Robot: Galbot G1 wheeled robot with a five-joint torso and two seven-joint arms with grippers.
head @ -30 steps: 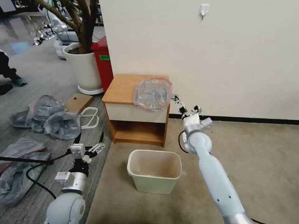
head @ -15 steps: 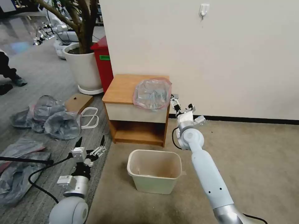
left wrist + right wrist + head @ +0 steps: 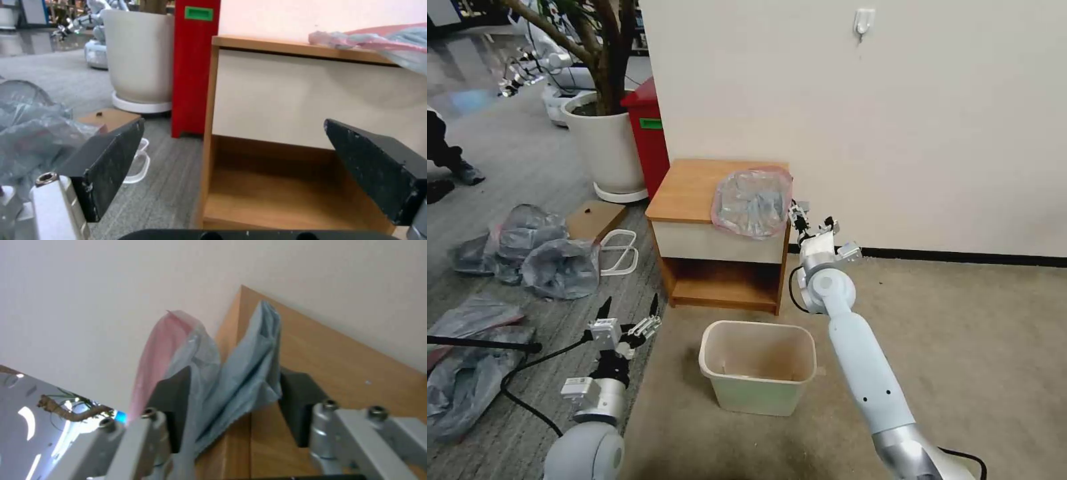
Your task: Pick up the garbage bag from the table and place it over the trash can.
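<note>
The garbage bag (image 3: 753, 201) lies crumpled on the right half of the table (image 3: 684, 189), its pink-red rim showing along the edges and its right side hanging a little over the table's right edge. The right gripper (image 3: 796, 214) is up at that overhanging edge, beside the table's right side near the wall. In the right wrist view the bag's bunched plastic (image 3: 236, 373) sits between the two dark pads (image 3: 174, 396), with one pad against the pink-rimmed fold and the other just beside the grey folds; the jaws stand narrowly apart around the plastic, and whether they actually pinch it cannot be told. The trash can (image 3: 758, 368) stands on the carpet in front of the table, well below the bag and apart from both grippers. The left gripper (image 3: 627, 309) hangs low over the floor to the left of the trash can, its jaws spread wide and holding nothing; in the left wrist view its black fingers (image 3: 111, 160) frame the table's white drawer front (image 3: 311, 100) and the shelf gap under it, with the bag's rim (image 3: 356, 38) peeking over the tabletop.
</note>
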